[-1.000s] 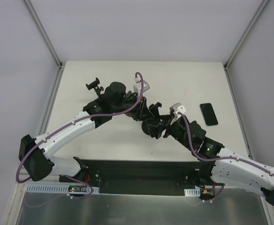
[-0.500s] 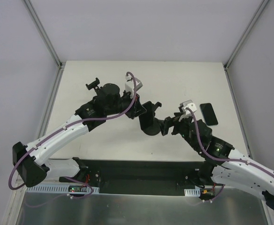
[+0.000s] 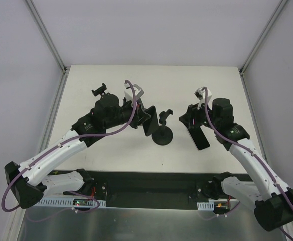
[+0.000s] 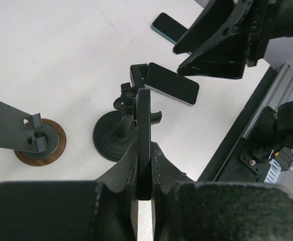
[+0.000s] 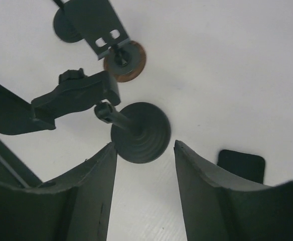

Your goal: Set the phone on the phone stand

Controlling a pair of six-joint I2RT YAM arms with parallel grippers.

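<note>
The phone [image 3: 200, 138] lies flat on the table [image 3: 211, 80], just outside the right gripper's [image 5: 145, 144] 2 parted fingers. The left gripper's [image 3: 150, 123] fingers are pressed together beside the stand [image 3: 162, 136].

Right claw [image 3: 187, 118] now away from stand [image 3: 162, 136]

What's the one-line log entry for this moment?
left gripper: shut on thin dark slab | right gripper: open, empty | phone stand: empty | phone: flat on table

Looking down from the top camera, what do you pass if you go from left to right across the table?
Small black clamp stand → left claw → round-based phone stand → phone.
</note>
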